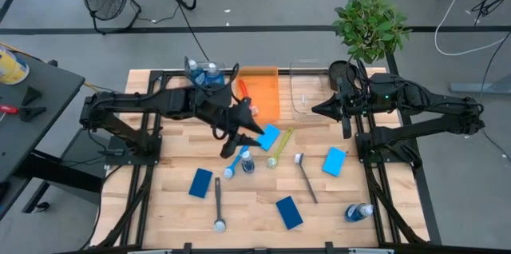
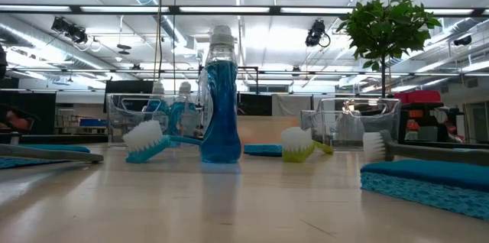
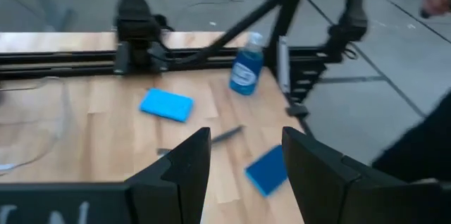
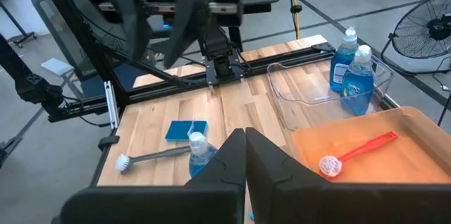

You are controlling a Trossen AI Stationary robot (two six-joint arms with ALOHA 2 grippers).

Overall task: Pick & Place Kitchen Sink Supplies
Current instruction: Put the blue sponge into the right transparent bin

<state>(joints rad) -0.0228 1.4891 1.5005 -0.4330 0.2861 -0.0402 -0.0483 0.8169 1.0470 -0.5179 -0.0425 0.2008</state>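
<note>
Supplies lie scattered across the wooden table while both arms hang above it.

From the left we see a flat blue sponge and a dark grey brush; the left gripper, fingers parted and empty, hovers over a small clear bottle of blue liquid. A red brush lies in the orange bin. The right gripper, clenched on nothing, waits beside the clear bin.
</note>
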